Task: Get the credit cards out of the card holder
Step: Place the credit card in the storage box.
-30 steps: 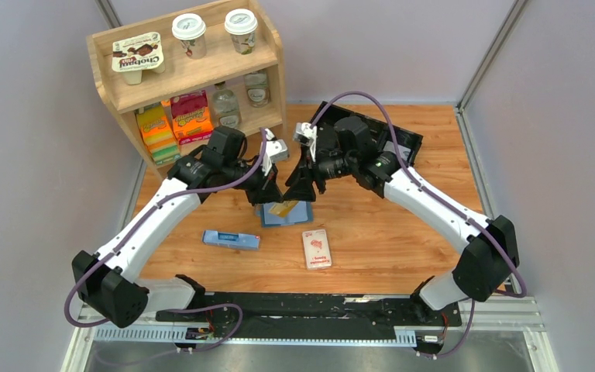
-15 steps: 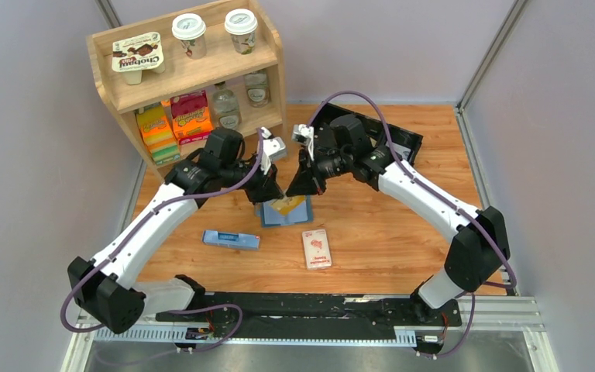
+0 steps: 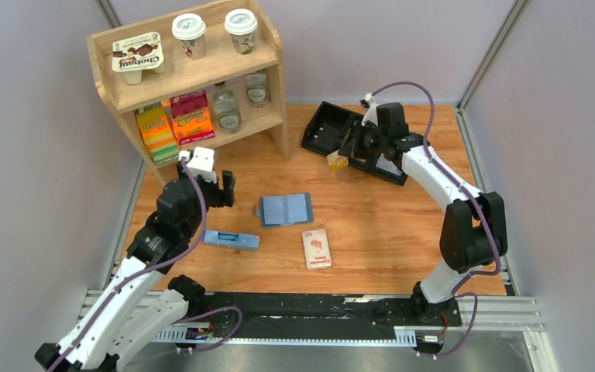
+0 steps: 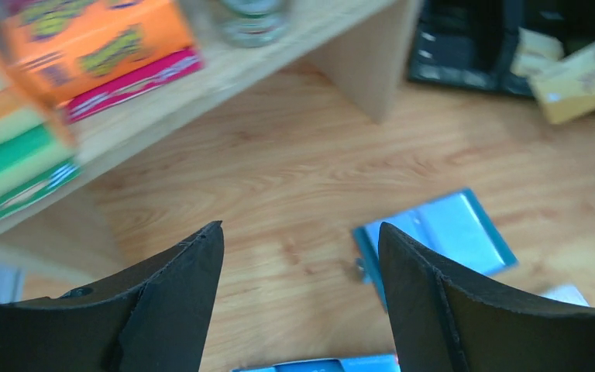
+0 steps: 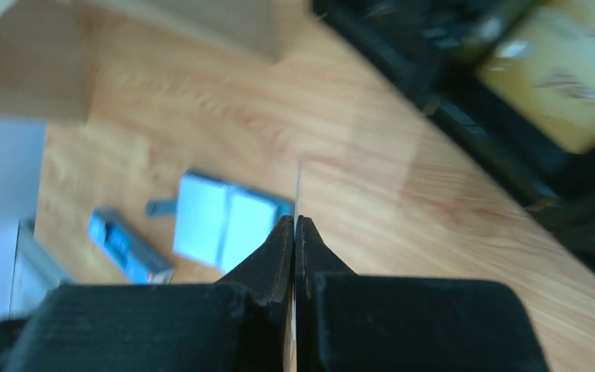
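The light blue card holder (image 3: pixel 285 208) lies open and flat on the wooden table, also seen in the left wrist view (image 4: pixel 449 232) and the right wrist view (image 5: pixel 221 221). My right gripper (image 3: pixel 343 155) (image 5: pixel 295 221) is shut on a tan-gold credit card (image 3: pixel 335 160) (image 4: pixel 581 77), held above the table at the black tray's front edge. In the right wrist view this card shows only edge-on between the fingers. My left gripper (image 3: pixel 225 192) (image 4: pixel 300 232) stands open and empty, left of the holder and above the table.
A black tray (image 3: pixel 360 136) sits at the back right with a yellowish flat thing (image 5: pixel 565 85) in it. A wooden shelf (image 3: pixel 194 77) with cups and boxes stands back left. A pale blue box (image 3: pixel 231 239) and a white pack (image 3: pixel 317 248) lie in front of the holder.
The right gripper shut on the tan-gold card and carried it from the holder to the back right, by the tray. The left gripper opened and drew back to the left.
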Robot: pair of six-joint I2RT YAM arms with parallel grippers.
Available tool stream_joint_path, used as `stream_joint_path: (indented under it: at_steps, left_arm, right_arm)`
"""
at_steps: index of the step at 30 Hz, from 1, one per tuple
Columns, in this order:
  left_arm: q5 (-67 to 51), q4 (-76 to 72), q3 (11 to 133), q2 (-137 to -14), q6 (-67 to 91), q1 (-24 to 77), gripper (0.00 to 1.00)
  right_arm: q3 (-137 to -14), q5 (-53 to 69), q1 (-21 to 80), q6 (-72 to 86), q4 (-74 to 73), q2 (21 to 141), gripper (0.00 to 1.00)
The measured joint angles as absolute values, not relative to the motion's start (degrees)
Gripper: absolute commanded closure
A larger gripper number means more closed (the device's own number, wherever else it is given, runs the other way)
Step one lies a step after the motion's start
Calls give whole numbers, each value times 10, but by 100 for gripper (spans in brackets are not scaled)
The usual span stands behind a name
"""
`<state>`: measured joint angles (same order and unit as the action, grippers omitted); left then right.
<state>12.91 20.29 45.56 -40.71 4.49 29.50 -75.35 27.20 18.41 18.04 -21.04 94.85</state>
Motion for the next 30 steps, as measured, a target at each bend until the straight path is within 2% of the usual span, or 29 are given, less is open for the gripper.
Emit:
stream_joint_path:
  at_steps: [7, 17, 22, 24, 30]
  left_arm:
    - [291, 163, 386, -317, 74, 295, 19]
    - [318, 152, 385, -336, 100, 295, 19]
    - [316, 152, 385, -336, 102, 295, 19]
    - [312, 152, 385, -336, 102, 295, 19]
    - [303, 152, 385, -337, 102, 295, 19]
  right_arm:
    - [-771, 123, 113, 262, -205, 997, 100]
    - [-929, 72, 89, 292, -213, 1166, 97]
    - [-984, 75, 89, 304, -224, 1217, 71]
    - [-999, 69, 89, 305, -240, 1226, 57]
    - [-997, -1, 93, 299, -284, 1208, 41]
